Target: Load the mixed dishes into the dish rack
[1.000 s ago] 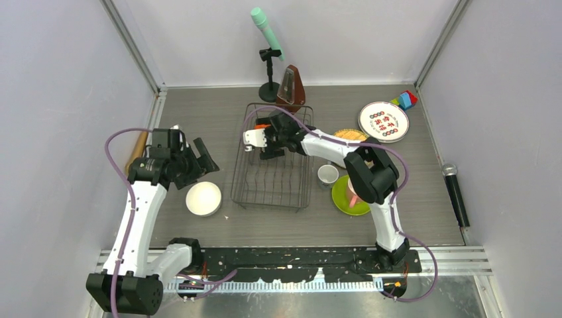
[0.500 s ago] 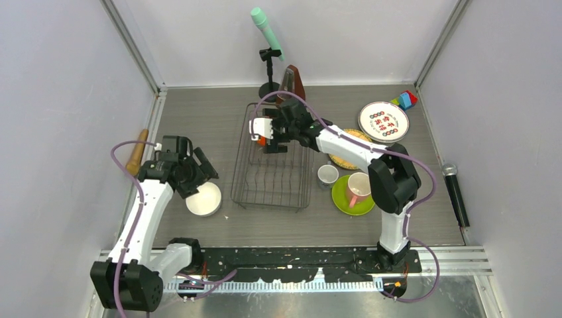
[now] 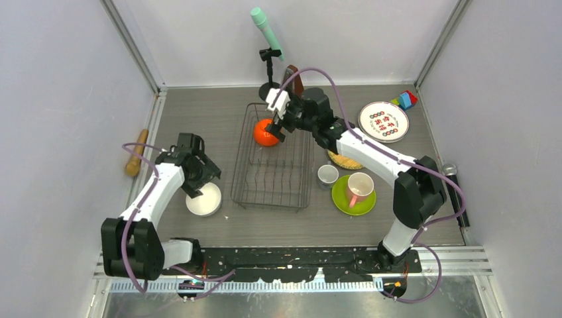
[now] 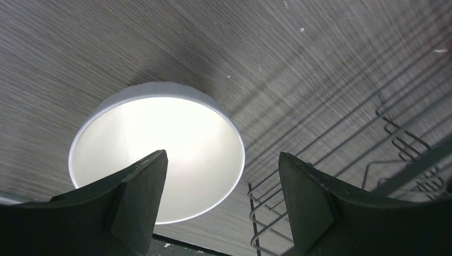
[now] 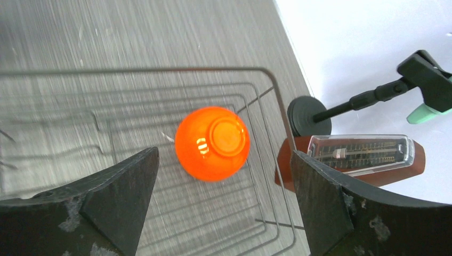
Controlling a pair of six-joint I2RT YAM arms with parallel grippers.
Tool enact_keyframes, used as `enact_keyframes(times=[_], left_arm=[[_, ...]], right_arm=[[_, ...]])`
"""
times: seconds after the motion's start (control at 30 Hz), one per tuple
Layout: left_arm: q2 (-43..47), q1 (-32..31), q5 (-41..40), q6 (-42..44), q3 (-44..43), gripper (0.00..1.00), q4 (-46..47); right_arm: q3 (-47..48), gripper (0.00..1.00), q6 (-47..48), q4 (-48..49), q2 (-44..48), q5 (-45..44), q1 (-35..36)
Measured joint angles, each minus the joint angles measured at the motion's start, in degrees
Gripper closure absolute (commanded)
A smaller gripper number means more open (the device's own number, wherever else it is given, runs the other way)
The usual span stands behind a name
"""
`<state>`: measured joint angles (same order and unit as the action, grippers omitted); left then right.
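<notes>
One orange bowl [image 5: 212, 143] upside down, glossy, inside dish rack [image 5: 133, 69]

Item: two arms, both grippers parted, nothing gripped.
The left arm [image 3: 149, 202] rises from the near-left base and leans far and rightward, wrist bent down; the left gripper [image 3: 201, 180] points downward, fingers [image 4: 133, 197] wide apart. The right arm [image 3: 371, 149] rises from the near-right base, elbow at right, forearm stretched far and leftward; the right gripper [image 3: 278, 122] tilts down, fingers [image 5: 117, 197] wide apart.

Orange bowl [image 3: 266, 132], white bowl [image 3: 204, 199], pink mug [image 3: 360, 187], lime-green plate [image 3: 340, 199], dark rack [image 3: 272, 206].
</notes>
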<state>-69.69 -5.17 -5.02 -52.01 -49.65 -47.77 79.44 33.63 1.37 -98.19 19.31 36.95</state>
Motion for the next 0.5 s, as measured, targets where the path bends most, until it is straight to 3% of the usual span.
enact_keyframes(times=[0.07,0.23,0.5], left_arm=[[-1.99,-0.35,-0.68,-1.36,0.0,0.28,0.79],[-5.75,-0.46,-1.66,-4.02,0.0,0.53,3.32],[-5.33,-1.27,-3.89,-5.57,1.42,0.63,5.95]], right_arm=[[-0.17,0.0,-4.09,1.99,1.01,0.31,-0.55],[-0.42,0.0,-11.39,4.87,3.93,-0.02,-1.53],[-3.89,0.01,-19.34,8.83,7.93,0.33,-2.36]])
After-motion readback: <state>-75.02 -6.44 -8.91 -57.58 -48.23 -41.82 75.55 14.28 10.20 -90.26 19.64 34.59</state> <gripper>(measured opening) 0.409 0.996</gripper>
